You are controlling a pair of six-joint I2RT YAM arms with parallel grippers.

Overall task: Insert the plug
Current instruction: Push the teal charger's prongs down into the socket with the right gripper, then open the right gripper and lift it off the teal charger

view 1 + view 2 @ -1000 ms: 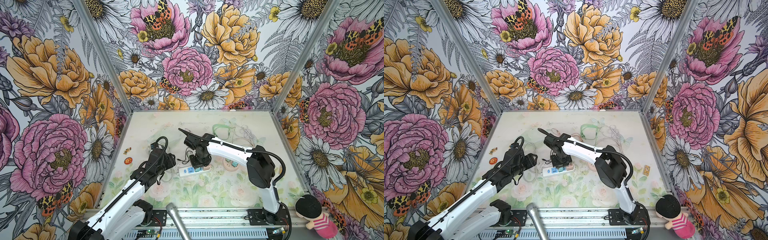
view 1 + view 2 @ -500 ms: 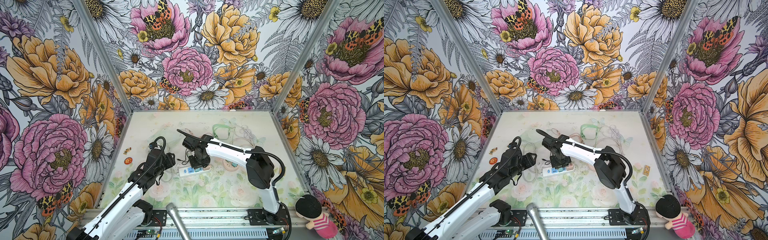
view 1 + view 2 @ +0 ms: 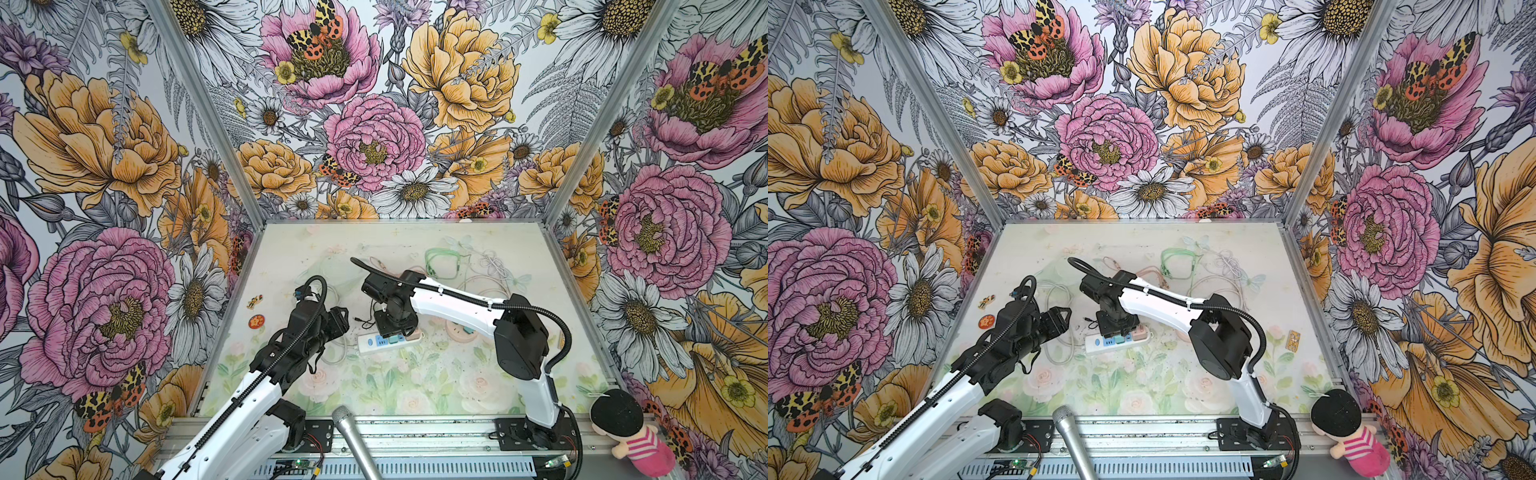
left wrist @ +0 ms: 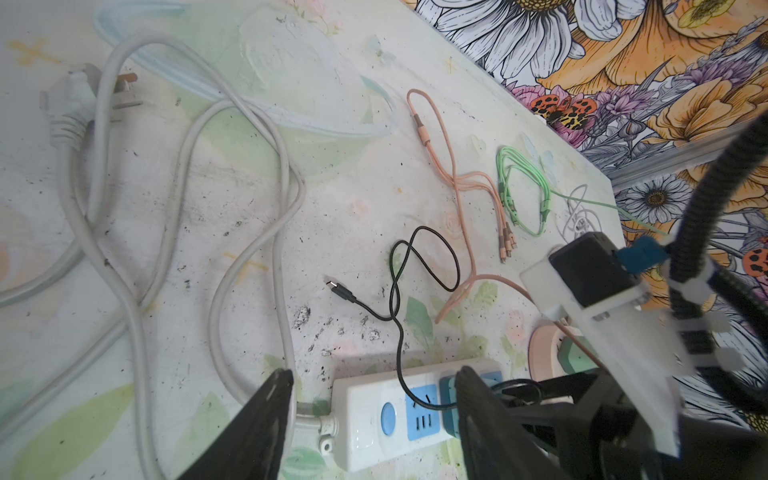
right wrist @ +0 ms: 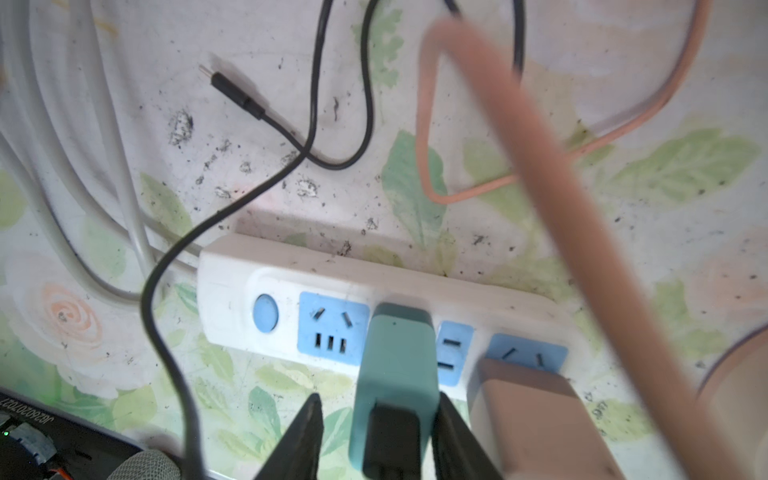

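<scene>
Two hands stood open: your left hand (image 4: 374, 372) idle, your right hand (image 5: 377, 397) straddling the teal plug (image 5: 395, 353), which sat in the power strip (image 5: 232, 282). Insertion looked done; next, lift straight clear.

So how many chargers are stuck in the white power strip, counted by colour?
Teal charger: 1
Pink charger: 1
Total in the power strip: 2
</scene>
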